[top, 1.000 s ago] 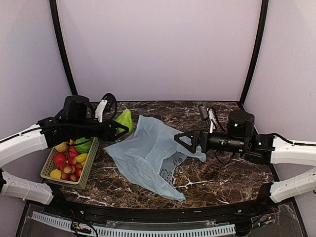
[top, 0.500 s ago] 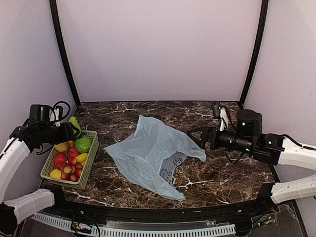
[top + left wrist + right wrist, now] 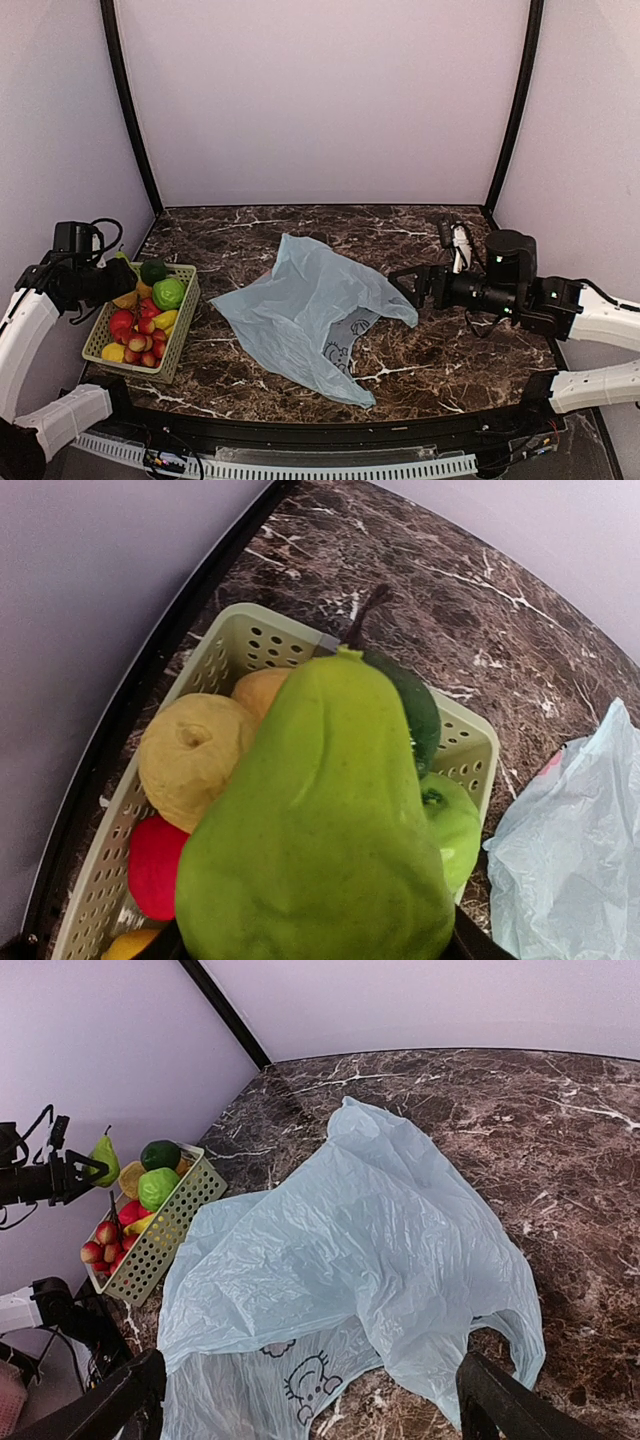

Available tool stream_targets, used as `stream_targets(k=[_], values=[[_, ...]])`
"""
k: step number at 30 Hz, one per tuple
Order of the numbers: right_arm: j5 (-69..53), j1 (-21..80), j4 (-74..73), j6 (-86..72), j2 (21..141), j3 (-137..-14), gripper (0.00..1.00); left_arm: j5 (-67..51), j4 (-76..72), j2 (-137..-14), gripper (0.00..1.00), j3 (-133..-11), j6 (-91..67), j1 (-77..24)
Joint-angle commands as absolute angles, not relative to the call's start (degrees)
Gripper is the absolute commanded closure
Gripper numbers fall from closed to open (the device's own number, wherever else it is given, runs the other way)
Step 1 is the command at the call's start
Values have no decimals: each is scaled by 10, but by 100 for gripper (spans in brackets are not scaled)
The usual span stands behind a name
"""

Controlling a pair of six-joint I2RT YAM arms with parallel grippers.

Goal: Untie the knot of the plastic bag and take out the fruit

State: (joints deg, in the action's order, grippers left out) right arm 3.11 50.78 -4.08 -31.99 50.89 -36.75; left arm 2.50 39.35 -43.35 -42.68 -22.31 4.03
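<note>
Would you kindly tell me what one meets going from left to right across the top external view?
Basket, plastic bag, right gripper. The left gripper, holding a green pear, overlaps the basket's span, so it is left out.

Dark marble table; crumpled plastic bag mid-table, perforated basket at left edge

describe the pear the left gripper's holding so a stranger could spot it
Find the pale perforated basket at the left edge of the table. Near its far corner the left gripper holds the pear up, stem on top. It is the only long-necked yellow-green fruit, and the only one outside the basket.
</note>
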Motion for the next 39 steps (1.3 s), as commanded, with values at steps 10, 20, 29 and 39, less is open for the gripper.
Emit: stream_targets(k=[10, 20, 29, 39], values=[[43, 499, -45, -318, 508, -361, 1, 17, 450, -467, 56, -422, -257, 53], [43, 497, -45, -318, 522, -367, 1, 4, 468, -503, 36, -431, -254, 52], [47, 497, -45, -320, 527, -373, 1, 3, 471, -501, 6, -434, -253, 52], [48, 497, -45, -316, 538, -380, 1, 10, 472, -484, 1, -436, -254, 52]])
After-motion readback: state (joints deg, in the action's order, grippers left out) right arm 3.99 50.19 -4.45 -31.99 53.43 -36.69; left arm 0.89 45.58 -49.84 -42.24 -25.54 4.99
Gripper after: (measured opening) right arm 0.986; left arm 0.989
